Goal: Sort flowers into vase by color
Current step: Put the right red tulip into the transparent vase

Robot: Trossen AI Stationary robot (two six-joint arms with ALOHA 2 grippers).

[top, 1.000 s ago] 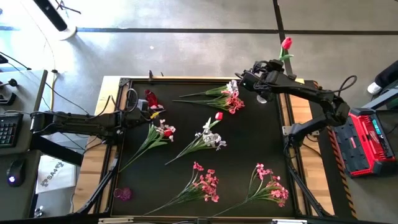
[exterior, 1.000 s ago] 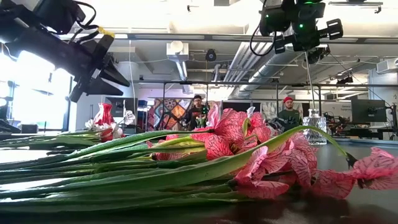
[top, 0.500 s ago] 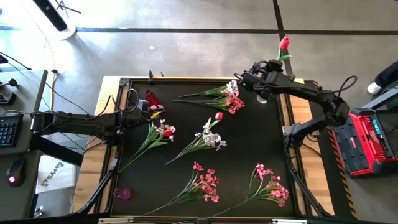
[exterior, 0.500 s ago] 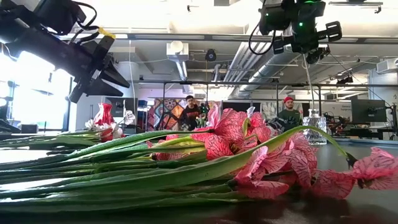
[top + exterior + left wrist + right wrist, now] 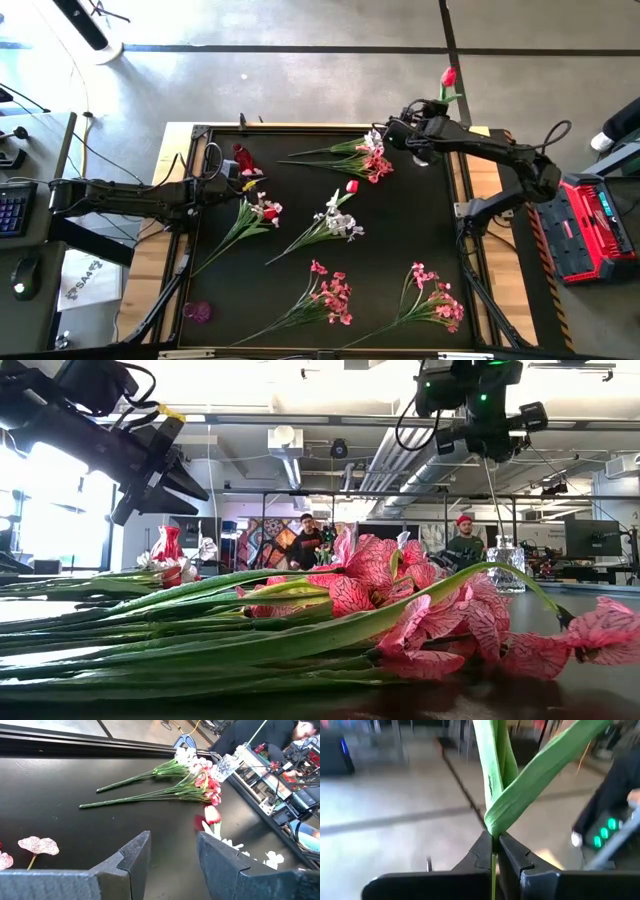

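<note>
The black tabletop [image 5: 310, 215] fills the middle of the high view and most of the sorting looks undone: two pink sprays [image 5: 330, 295] [image 5: 435, 300] lie along the lower edge, two white-blossom sprays [image 5: 335, 222] [image 5: 255, 215] in the centre, a mixed pink-and-white bunch [image 5: 368, 155] toward the upper right, and a loose red bloom [image 5: 351, 186] just below it. A clear vase [image 5: 506, 568] stands at the right of the low view, with no flowers visibly in it. One red tulip [image 5: 448, 77] is on its way, held up at the upper right of the high view, near the vase end. The right gripper [image 5: 495, 851] is raised high over the tabletop's upper right corner, its jaws clenched on the tulip's thin green stem [image 5: 492, 795], the bloom pointing upward. The left gripper [image 5: 172, 852] hovers over the left edge of the tabletop, arm stretched level from the frame's left, jaws parted and holding nothing.
</note>
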